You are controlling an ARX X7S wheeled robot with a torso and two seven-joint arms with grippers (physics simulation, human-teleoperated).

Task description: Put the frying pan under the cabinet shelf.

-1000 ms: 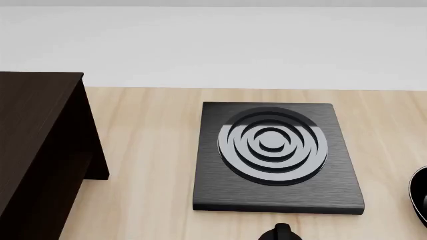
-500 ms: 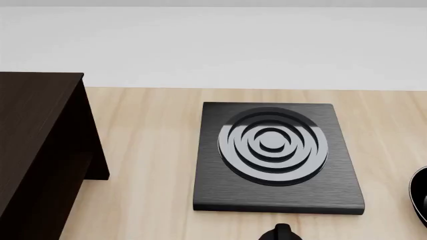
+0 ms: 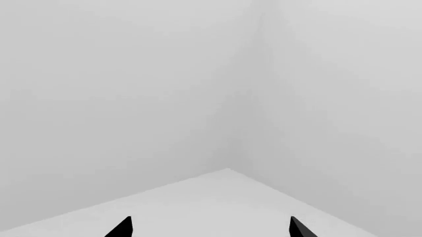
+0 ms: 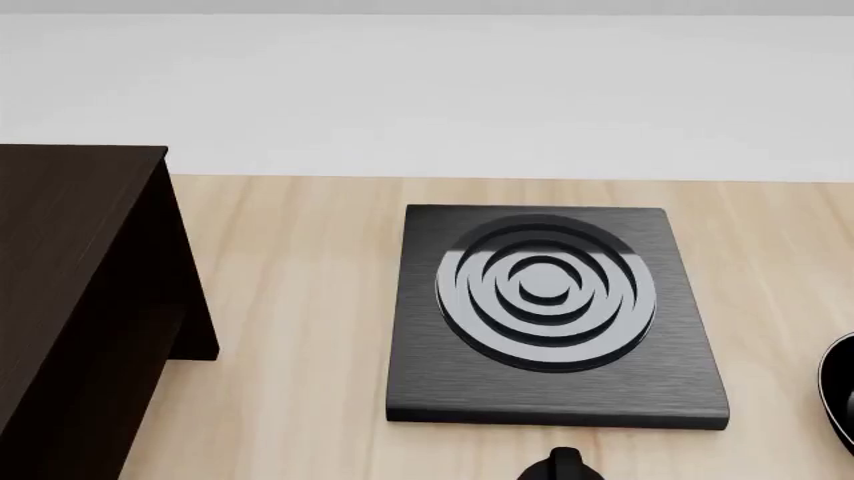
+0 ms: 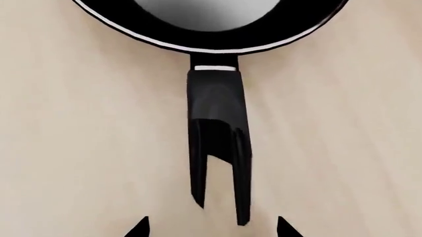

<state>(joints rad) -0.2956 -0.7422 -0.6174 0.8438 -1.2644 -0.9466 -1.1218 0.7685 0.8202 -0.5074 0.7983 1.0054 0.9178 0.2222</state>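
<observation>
The frying pan (image 5: 212, 29) lies on the wooden table (image 5: 79, 123), black with a thin light rim and a glossy grey inside. Its short black handle (image 5: 214, 118) points toward my right gripper (image 5: 212, 228). That gripper is open, and the handle's end lies between the fingertips (image 5: 140, 227) without touching them. In the head view only a black sliver of the frying pan (image 4: 841, 390) shows at the right edge. The dark brown cabinet shelf (image 4: 80, 290) stands at the far left. My left gripper (image 3: 209, 228) is open on nothing, facing a blank white corner.
A black square slab with concentric rings (image 4: 554, 310) lies in the middle of the table (image 4: 307, 300), between the cabinet shelf and the pan. A small black part (image 4: 567, 465) pokes up at the bottom edge of the head view. A white wall runs behind the table.
</observation>
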